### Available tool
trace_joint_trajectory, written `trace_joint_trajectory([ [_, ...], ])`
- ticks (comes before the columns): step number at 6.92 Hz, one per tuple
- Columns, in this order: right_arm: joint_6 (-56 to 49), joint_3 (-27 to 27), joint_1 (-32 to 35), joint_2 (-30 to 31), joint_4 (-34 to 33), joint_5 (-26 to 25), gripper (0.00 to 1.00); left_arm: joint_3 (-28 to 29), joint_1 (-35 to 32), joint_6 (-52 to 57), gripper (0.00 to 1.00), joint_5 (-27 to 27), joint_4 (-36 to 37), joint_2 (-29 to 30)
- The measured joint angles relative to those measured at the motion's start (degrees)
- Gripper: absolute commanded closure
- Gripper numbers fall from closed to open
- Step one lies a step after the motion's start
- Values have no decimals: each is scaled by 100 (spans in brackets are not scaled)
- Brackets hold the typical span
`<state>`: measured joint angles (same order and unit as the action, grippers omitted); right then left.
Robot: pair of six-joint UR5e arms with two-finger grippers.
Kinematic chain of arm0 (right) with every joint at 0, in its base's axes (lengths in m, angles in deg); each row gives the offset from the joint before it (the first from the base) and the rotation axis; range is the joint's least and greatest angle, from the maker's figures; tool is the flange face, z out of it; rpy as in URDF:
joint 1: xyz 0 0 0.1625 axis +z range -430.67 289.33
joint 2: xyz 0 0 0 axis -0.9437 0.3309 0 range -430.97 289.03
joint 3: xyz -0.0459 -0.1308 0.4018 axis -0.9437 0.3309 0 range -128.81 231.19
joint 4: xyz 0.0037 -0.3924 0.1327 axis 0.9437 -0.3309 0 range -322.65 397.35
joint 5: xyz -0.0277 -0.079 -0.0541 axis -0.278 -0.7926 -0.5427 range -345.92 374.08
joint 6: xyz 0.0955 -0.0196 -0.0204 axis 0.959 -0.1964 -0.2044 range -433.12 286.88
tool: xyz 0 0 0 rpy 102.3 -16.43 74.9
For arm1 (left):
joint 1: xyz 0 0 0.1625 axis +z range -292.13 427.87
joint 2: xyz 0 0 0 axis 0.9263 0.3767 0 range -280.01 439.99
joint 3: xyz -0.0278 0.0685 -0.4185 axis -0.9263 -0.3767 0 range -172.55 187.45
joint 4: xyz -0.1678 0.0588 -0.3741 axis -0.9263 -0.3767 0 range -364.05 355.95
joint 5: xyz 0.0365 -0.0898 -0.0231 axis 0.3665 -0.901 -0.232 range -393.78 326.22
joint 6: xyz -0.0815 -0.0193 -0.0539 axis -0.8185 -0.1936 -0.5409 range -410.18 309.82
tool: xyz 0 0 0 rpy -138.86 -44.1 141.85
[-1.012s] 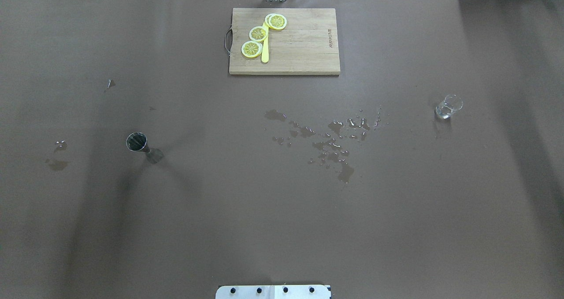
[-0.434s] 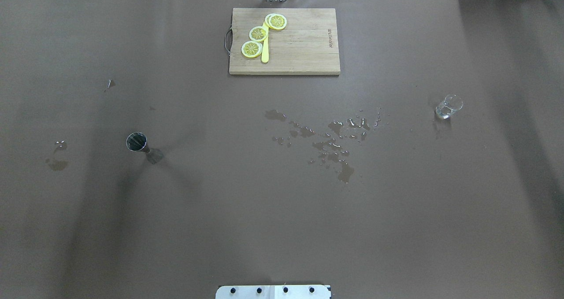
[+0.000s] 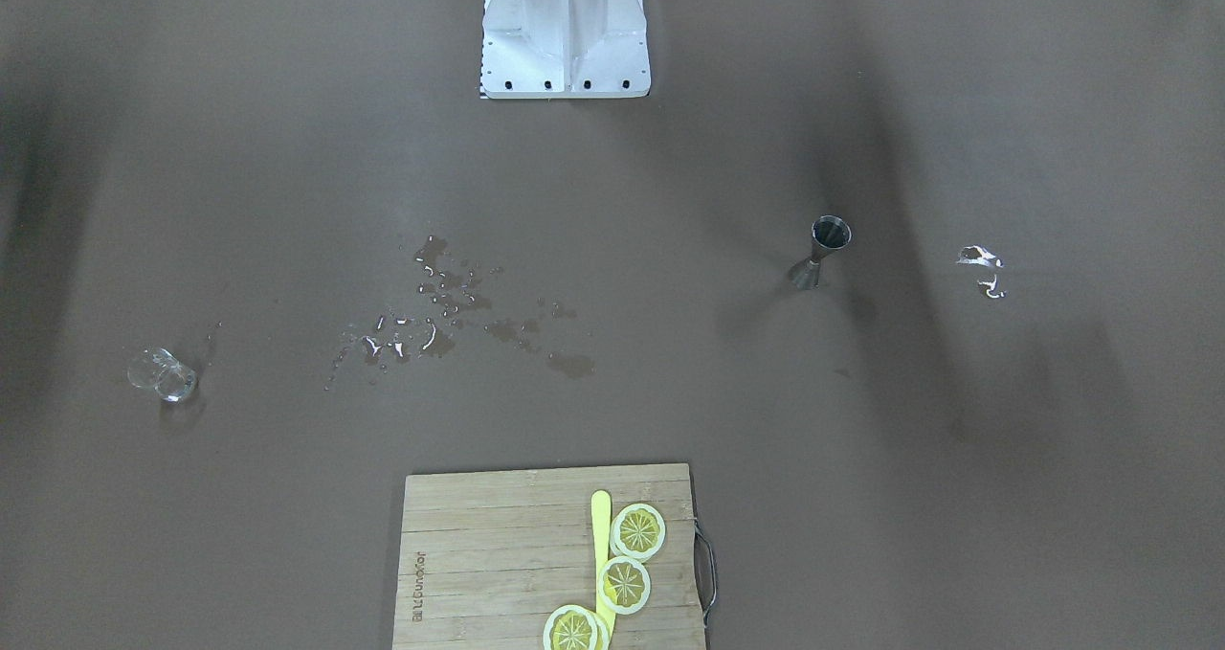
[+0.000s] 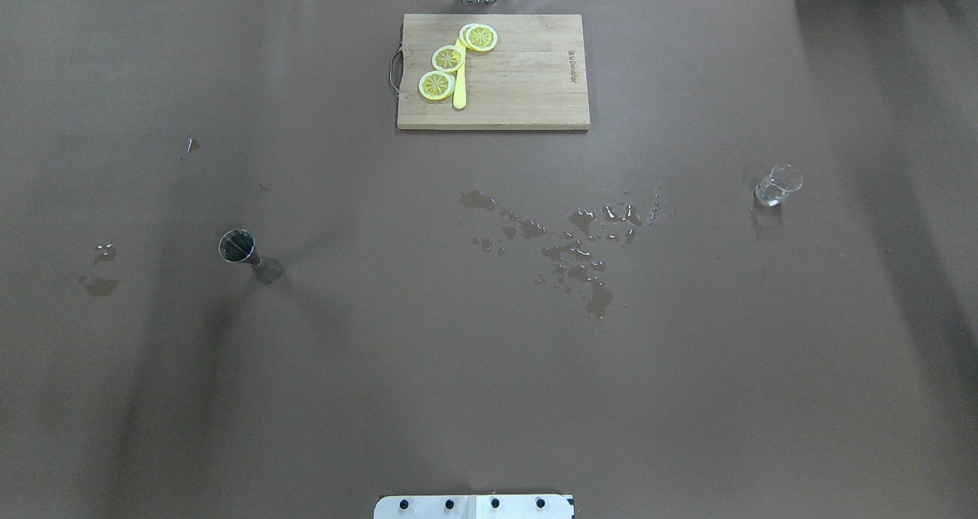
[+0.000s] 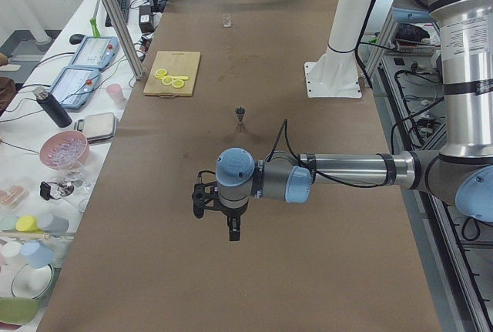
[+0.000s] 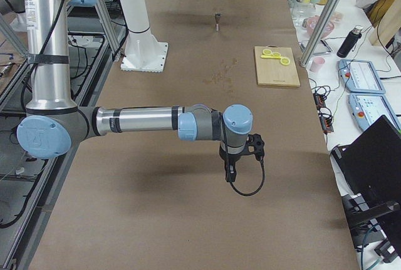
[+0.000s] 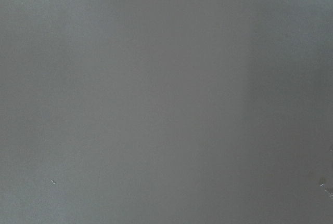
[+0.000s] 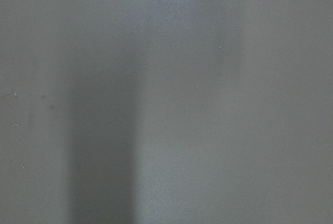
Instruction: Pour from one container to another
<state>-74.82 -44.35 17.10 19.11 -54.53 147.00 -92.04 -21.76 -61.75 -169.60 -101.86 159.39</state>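
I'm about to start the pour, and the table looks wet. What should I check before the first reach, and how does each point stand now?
1. Jigger upright and unobstructed: ok.
2. Glass upright and unobstructed: ok.
3. Path between them dry: not ok, a spill lies across the middle.
4. Cutting board out of the way: ok, it sits at the far edge.
5. Left gripper and right gripper open: cannot tell.
6. Liquid in the jigger: cannot tell.

Plain grey-brown mat (image 7: 156, 94) fills the frame. Darker band toward 3 o'clock. Tiny pale speck (image 7: 52, 182) at 8 o'clock; faint marks (image 7: 322, 184) at 4 o'clock edge.
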Motion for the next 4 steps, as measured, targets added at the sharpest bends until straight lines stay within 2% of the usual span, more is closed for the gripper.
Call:
trace_joint_trajectory([
  [2,-45,-51,-38,-174,0,199,0,-80,-25,-3,1,-3,140,-9],
  [4,-447,-43,-196,-291,530,319,0,-154,-23,-3,1,4,444,20],
])
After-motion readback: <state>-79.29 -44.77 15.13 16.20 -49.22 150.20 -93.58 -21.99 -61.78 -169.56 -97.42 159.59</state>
